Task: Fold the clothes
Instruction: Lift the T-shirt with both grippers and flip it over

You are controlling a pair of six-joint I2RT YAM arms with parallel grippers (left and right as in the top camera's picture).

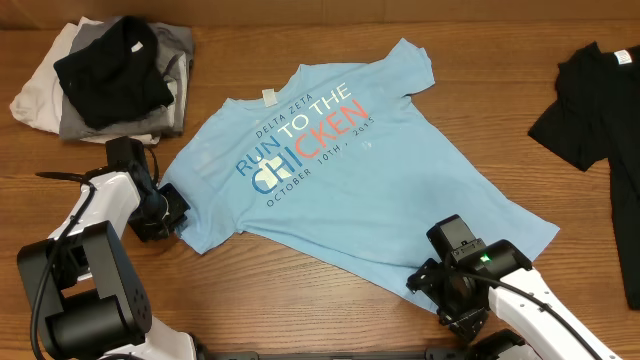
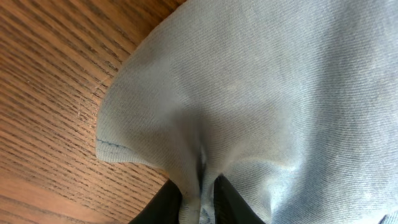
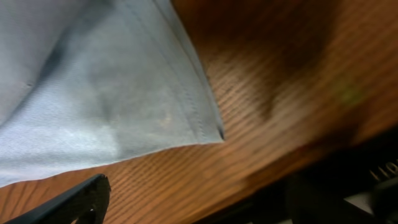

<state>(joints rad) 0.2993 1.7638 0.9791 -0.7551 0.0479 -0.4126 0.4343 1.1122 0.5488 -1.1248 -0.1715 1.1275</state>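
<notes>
Across the middle of the wooden table point(image 1: 300, 25), the light blue T-shirt point(image 1: 400, 190) is lying spread print-up, its long axis running diagonally from the collar at the far left to the bottom hem at the near right. At the near-left sleeve, the left gripper point(image 1: 170, 217) is pinching a fold of the cloth: in its wrist view the fabric is bunching down between the closed fingers point(image 2: 236, 208), the stitched sleeve edge just beside them. At the opposite end, the right gripper point(image 1: 448, 285) is sitting over the hem corner point(image 3: 208, 127). That corner is lying flat on the wood, apart from the one finger point(image 3: 84, 198) in view; the jaws are standing wide open, and nothing is visibly in them. By this lie, the right arm is the nearer to the hem and looks to need that corner before any fold. Farther out, a pile of clothes point(image 1: 110, 70) is waiting at the far left and a black T-shirt point(image 1: 600, 100) at the right edge.
</notes>
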